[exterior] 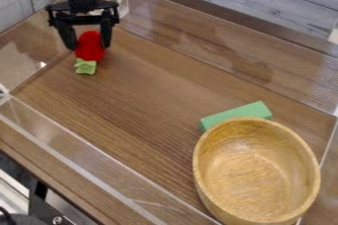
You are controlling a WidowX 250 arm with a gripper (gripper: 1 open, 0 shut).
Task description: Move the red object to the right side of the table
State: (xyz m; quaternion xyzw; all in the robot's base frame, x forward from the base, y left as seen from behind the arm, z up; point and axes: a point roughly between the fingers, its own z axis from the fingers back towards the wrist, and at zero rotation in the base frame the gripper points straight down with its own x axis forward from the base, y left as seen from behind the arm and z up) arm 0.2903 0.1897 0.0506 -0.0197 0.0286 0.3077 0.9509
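The red object [89,47] lies at the far left of the table [158,91], its light green leafy end [86,67] pointing toward the front. My black gripper [85,36] hangs over it, open, with one finger on each side of the red body. The fingers [63,34] are lowered around the toy's upper part, and I cannot tell whether they touch it.
A round wooden bowl [256,173] stands at the front right. A flat green sponge [235,116] lies just behind it, partly hidden by the rim. Low clear acrylic walls [79,160] edge the tabletop.
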